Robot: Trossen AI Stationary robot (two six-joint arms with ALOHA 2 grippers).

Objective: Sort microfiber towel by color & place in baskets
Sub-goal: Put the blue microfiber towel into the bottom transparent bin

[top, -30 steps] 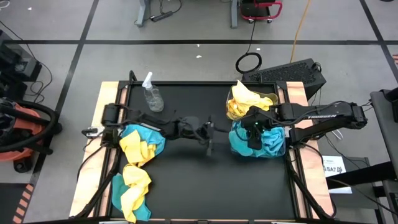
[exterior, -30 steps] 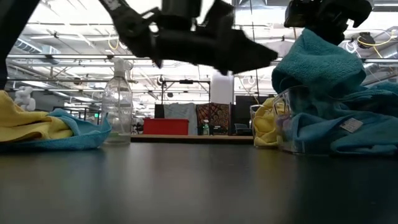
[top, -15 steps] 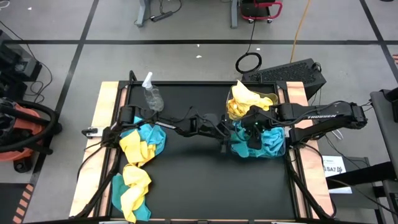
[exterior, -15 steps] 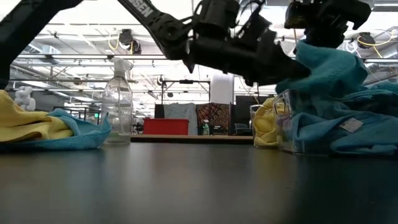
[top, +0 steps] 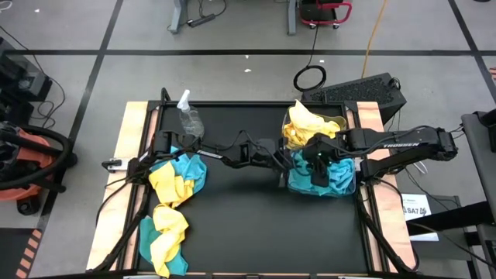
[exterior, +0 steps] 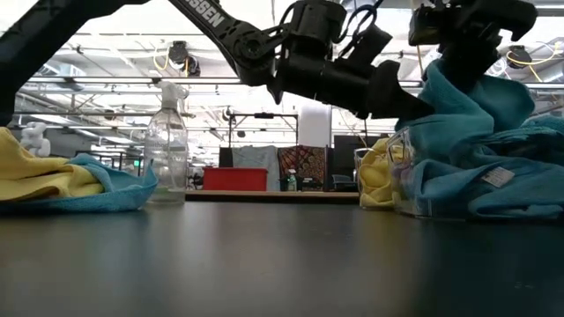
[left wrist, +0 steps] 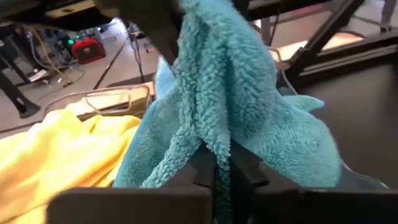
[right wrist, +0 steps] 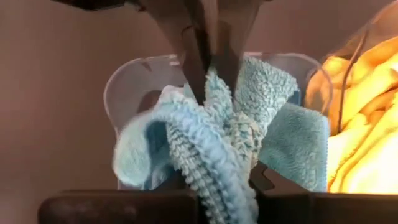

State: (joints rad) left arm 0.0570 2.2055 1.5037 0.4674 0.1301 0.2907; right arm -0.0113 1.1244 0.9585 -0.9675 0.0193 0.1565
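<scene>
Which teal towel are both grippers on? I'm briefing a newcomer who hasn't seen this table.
Start at the two clear baskets on the table's right side. The nearer one holds teal cloths; the teal towel rising above its rim is the one. Unlike its neighbours it is pulled up, pinched by the left gripper and right gripper.

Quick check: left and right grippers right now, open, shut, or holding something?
Left gripper: shut on the teal towel at the baskets.
Right gripper: shut on the same teal towel, above the basket.

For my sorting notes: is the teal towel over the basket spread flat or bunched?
Bunched. The teal towel hangs in folds, pinched between both end effectors above the clear basket.
</scene>
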